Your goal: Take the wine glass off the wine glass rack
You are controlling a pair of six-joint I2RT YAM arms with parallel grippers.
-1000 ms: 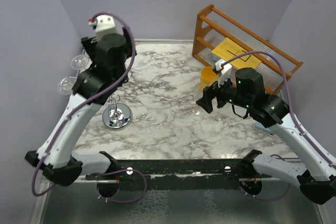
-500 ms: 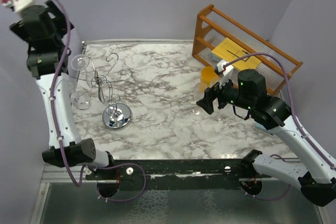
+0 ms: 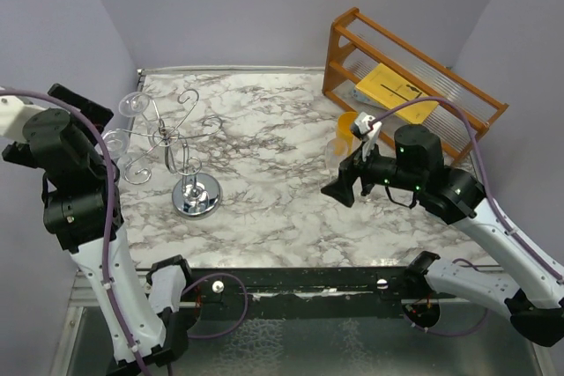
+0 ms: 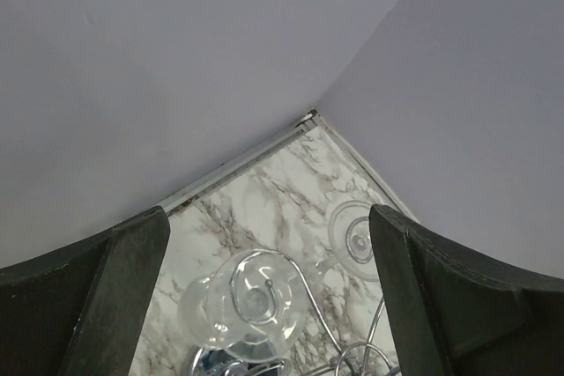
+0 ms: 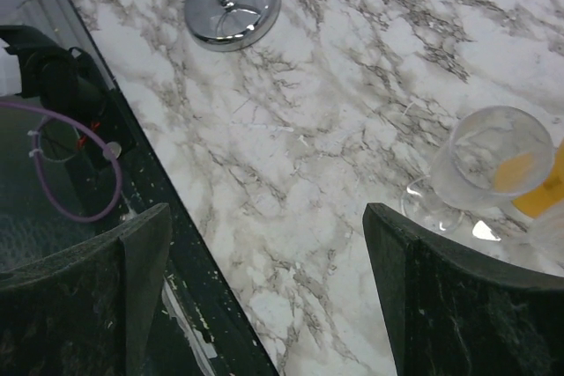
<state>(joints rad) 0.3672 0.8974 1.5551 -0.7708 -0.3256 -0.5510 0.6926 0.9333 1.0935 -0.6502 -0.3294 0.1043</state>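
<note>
The wine glass rack [image 3: 176,151], a silvery wire tree on a round chrome base [image 3: 196,195], stands at the table's left. Clear wine glasses hang from its left arms [image 3: 134,103], [image 3: 115,140], [image 3: 134,167]. My left gripper [image 3: 88,107] is open and empty, up by the left wall beside them. In the left wrist view [image 4: 269,217] it looks down on a hanging glass [image 4: 251,301] and a second glass's foot [image 4: 357,239]. My right gripper [image 3: 344,184] is open and empty over the table's middle right [image 5: 264,217].
A clear glass [image 3: 335,151] stands on the marble beside an orange cup [image 3: 351,123]; it also shows in the right wrist view [image 5: 493,160]. An orange-brown wooden slatted shelf [image 3: 410,85] stands at the back right. The rack's base [image 5: 232,2] shows in the right wrist view.
My left arm has swung away from over the rack to the far left wall. My right gripper has moved slightly left and forward.
</note>
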